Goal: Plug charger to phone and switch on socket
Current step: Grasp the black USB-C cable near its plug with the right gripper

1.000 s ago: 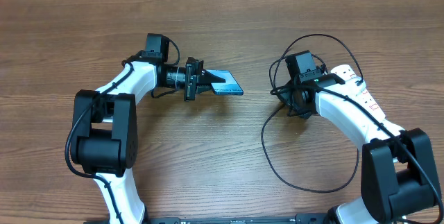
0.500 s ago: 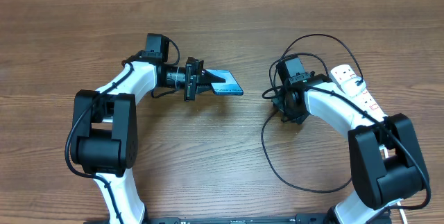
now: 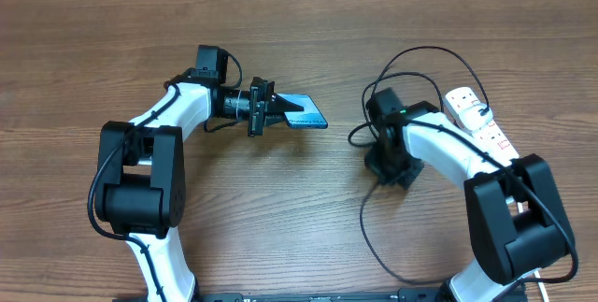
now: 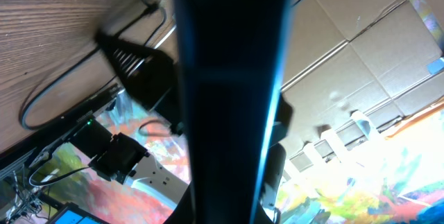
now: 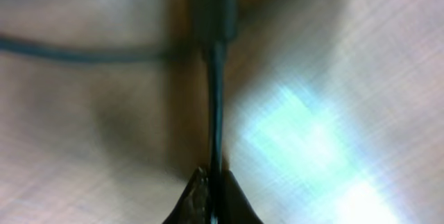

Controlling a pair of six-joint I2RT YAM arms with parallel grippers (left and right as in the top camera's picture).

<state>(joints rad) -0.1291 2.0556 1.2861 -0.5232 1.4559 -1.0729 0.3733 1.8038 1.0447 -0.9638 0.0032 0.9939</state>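
1. We see the left gripper [image 3: 288, 107] reaching out level over the middle of the bench [image 3: 280, 237]. It is nearer the far edge than the near one, and its fingers are clamped on one end of the phone [image 3: 313, 116].
2. The phone's free end points toward the right edge of the bench. The overhead view catches a broad stretch of its blue face. We cannot tell whether it touches the wood.
3. In the left wrist view the phone [image 4: 229, 99] runs up the middle of the picture edge-on. It shows as a dark band with a blue glow down one side.
4. The right gripper [image 3: 393, 166] points down at the bench, between the phone and the socket [image 3: 475, 115]. It is well apart from the phone.
5. The right wrist view is blurred. Even so, we make out the right gripper [image 5: 214, 193] with its fingers drawn together on the thin black cable of the charger [image 5: 215, 113].
6. Above that pinch the cable thickens into a darker piece. We cannot tell whether that piece is the connector tip.
7. From overhead, the charger [image 3: 422, 50] arcs in a loose loop toward the far edge, over the right arm. It then trails from the right gripper toward the near edge.
8. The charger and the phone are apart.
9. The socket lies near the right edge of the bench. It is white with small red marks, and the right arm partly covers it.
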